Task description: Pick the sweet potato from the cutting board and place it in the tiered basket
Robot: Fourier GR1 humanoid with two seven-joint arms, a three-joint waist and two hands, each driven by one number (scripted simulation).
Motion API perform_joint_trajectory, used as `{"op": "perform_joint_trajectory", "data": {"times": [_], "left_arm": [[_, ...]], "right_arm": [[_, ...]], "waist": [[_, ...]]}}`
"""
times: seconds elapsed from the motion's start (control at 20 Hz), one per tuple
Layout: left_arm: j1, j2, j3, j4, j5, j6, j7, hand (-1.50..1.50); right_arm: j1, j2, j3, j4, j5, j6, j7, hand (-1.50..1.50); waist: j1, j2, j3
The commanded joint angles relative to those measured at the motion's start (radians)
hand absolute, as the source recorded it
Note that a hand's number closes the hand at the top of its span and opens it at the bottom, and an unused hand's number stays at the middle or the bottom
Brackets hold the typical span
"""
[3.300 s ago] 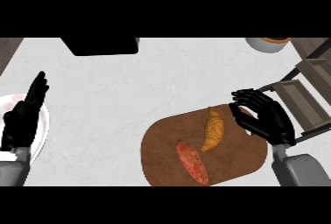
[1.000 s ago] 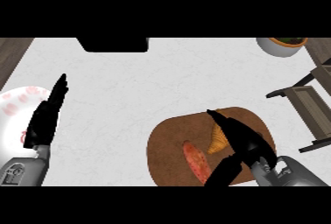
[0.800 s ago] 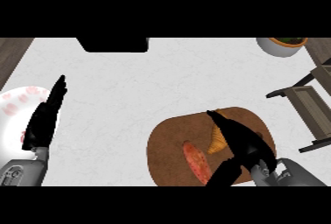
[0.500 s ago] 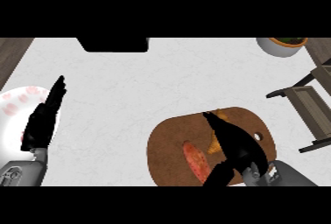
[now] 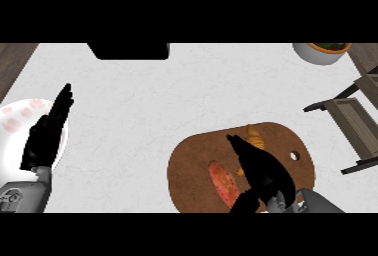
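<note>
A round brown cutting board [image 5: 198,165] lies on the white counter at the lower right. On it are a reddish sweet potato [image 5: 222,182] and an orange croissant-like piece [image 5: 255,138]. My right hand [image 5: 260,167] stretches over the board with straight fingers, between the two foods, hiding part of the orange piece; its thumb points down toward the sweet potato's near end. The tiered basket [image 5: 354,122], a grey wooden rack, stands at the right edge. My left hand [image 5: 46,132] rests open at the left, fingers up.
A white plate [image 5: 15,112] with pink marks lies under my left hand at the left edge. A whitish-grey plant pot sits at the far right corner. A dark box [image 5: 129,50] sits at the far edge.
My right hand has slid left across the cutting board, closer to the sweet potato, and covers more of the orange piece. The left hand has stayed still.
</note>
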Motion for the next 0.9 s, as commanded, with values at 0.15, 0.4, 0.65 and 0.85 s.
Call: {"op": "perform_joint_trajectory", "data": {"times": [0.15,0.4,0.65,0.85], "left_arm": [[0.016,-0.010,0.004,0.003,-0.019,-0.004,-0.027,0.00],[-0.048,-0.023,0.021,0.060,-0.018,-0.012,-0.009,0.00],[-0.027,-0.033,0.026,0.038,-0.033,-0.010,-0.019,0.00],[0.003,-0.007,0.050,0.036,-0.021,-0.042,-0.039,0.00]], "right_arm": [[0.032,0.100,0.031,-0.004,0.072,-0.006,0.226,-1.50],[0.040,0.125,0.004,0.150,0.089,0.024,0.101,-1.50],[0.029,0.147,-0.054,0.151,0.076,0.081,0.100,-1.50],[0.032,0.222,-0.037,0.211,0.104,0.066,0.100,-1.50]], "waist": [[-0.001,-0.001,0.000],[-0.001,0.004,0.000],[0.001,0.003,0.000],[0.004,0.003,0.000]]}}
